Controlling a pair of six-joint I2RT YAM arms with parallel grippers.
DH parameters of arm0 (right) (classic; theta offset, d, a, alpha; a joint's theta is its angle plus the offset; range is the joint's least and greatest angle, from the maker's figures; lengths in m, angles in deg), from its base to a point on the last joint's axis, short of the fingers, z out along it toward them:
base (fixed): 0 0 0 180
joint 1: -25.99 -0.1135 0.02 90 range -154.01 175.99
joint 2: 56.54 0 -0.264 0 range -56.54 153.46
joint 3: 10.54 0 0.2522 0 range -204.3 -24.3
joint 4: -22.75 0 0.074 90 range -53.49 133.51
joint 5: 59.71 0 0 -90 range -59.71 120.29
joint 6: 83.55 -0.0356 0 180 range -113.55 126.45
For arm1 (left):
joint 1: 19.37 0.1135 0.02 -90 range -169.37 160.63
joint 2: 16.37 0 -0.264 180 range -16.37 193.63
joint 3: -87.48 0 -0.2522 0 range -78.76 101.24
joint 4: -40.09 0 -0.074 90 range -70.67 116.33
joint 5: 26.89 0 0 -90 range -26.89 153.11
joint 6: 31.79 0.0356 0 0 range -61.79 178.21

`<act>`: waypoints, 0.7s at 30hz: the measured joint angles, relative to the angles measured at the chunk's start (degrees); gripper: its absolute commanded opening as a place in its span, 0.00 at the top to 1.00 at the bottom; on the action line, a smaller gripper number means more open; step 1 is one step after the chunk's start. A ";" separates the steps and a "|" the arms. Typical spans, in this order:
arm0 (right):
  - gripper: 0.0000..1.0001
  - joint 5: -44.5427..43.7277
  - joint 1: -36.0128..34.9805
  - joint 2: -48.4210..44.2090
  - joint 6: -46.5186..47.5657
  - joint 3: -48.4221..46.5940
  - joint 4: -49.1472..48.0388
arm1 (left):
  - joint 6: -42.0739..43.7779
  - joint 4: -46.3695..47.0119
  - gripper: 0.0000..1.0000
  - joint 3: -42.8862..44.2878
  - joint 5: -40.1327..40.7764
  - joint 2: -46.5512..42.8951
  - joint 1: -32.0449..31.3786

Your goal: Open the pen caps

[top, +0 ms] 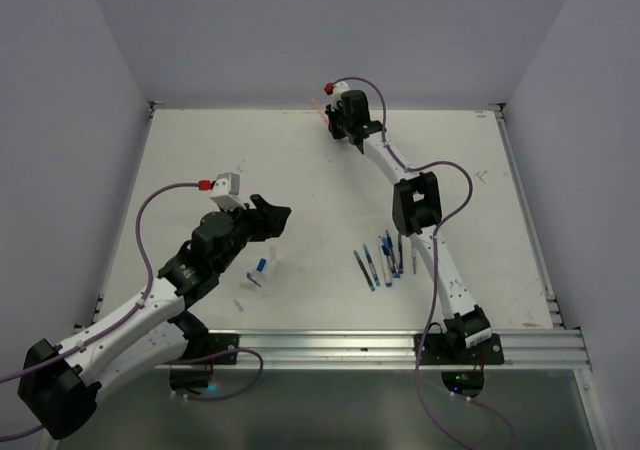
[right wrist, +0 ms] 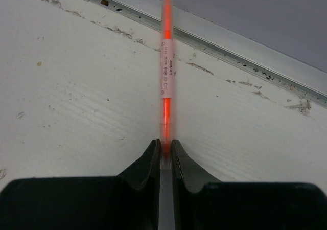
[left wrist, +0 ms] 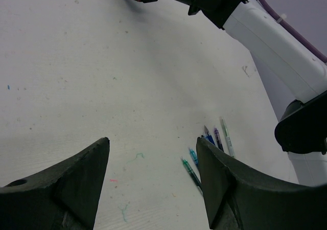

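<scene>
My right gripper (right wrist: 165,147) is shut on one end of an orange-red pen (right wrist: 166,61) with a white label. The pen tilts up off the table and points toward the far rail. Its far end is blurred, so I cannot make out a cap there. In the top view this gripper (top: 335,122) is at the table's far edge. My left gripper (top: 275,215) hovers open over the left middle with nothing between its fingers (left wrist: 82,179). A small blue pen cap (top: 261,265) lies on the table just in front of it.
Several stick pens (top: 384,260) lie side by side near the right arm's lower link, and show beside my left gripper's right finger (left wrist: 214,138). A small pale piece (top: 248,282) lies near the blue cap. A metal rail (right wrist: 245,51) runs along the table's far edge.
</scene>
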 measured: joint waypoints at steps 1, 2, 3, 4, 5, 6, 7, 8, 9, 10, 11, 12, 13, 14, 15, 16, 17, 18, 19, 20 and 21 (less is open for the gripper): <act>1.00 0.00 0.00 0.00 0.04 0.00 0.00 | 0.00 0.00 0.28 -0.02 0.00 0.00 0.00; 1.00 0.00 0.00 0.00 0.13 0.04 0.00 | 0.00 0.00 0.28 -0.02 0.00 0.00 0.00; 1.00 -0.02 -0.02 0.00 0.26 0.07 0.00 | 0.00 -0.02 0.28 -0.02 0.00 0.00 0.00; 1.00 -0.02 -0.09 -0.02 0.39 0.37 -0.15 | 0.00 -0.02 0.28 -0.02 0.00 0.02 0.00; 1.00 -0.02 -0.13 -0.20 0.46 0.72 -0.42 | 0.00 -0.04 0.28 -0.02 0.00 0.07 0.00; 1.00 0.00 -0.17 -0.35 0.46 1.09 -0.61 | 0.00 -0.07 0.28 -0.02 0.00 0.13 0.00; 1.00 0.04 -0.17 -0.98 0.42 2.36 -1.25 | 0.00 -0.07 0.28 -0.02 0.00 0.33 0.00; 1.00 0.09 -0.17 -1.46 0.24 3.21 -1.51 | 0.00 -0.09 0.28 -0.02 0.00 0.63 0.00; 1.00 0.26 -0.20 -2.25 -0.07 4.61 -1.81 | -0.02 -0.28 0.28 -0.02 0.00 1.14 0.00; 1.00 0.48 -0.22 -3.21 -0.70 6.34 -2.19 | -0.02 -0.59 0.29 0.02 0.00 1.77 0.00; 1.00 0.68 -0.26 -4.63 -1.49 8.70 -2.73 | 0.00 -0.98 0.29 0.04 0.00 2.51 0.00; 1.00 1.05 -0.33 -6.19 -2.38 11.23 -2.93 | -0.02 -1.53 0.29 0.07 0.00 3.28 0.00; 1.00 1.49 -0.42 -7.89 -3.34 14.12 -3.21 | -0.07 -2.12 0.29 0.07 0.00 3.89 0.00; 1.00 1.75 -0.57 -10.10 -4.35 18.03 -4.33 | -0.09 -2.73 0.29 0.07 0.00 4.42 0.00; 1.00 1.99 -0.72 -12.55 -5.35 22.03 -5.09 | -0.13 -3.26 0.29 0.07 -0.02 4.79 0.00; 1.00 2.12 -0.90 -14.60 -6.14 25.44 -5.42 | -0.28 -3.52 0.29 0.07 -0.04 4.96 0.00; 1.00 2.29 -1.18 -17.59 -6.86 30.47 -6.36 | -0.44 -3.78 0.29 0.07 -0.07 5.05 0.00; 1.00 2.45 -1.60 -20.98 -7.58 35.76 -6.91 | -0.55 -3.87 0.29 0.07 -0.09 5.05 0.00; 1.00 2.56 -2.08 -24.24 -8.22 41.27 -8.09 | -0.66 -3.89 0.29 0.15 -0.13 5.05 0.00; 1.00 2.73 -2.62 -27.50 -8.90 46.29 -8.57 | -0.74 -4.02 0.30 0.24 -0.22 5.05 0.00; 1.00 2.89 -3.17 -30.71 -9.53 51.36 -10.19 | -1.05 -4.20 0.30 0.42 -0.28 5.01 0.00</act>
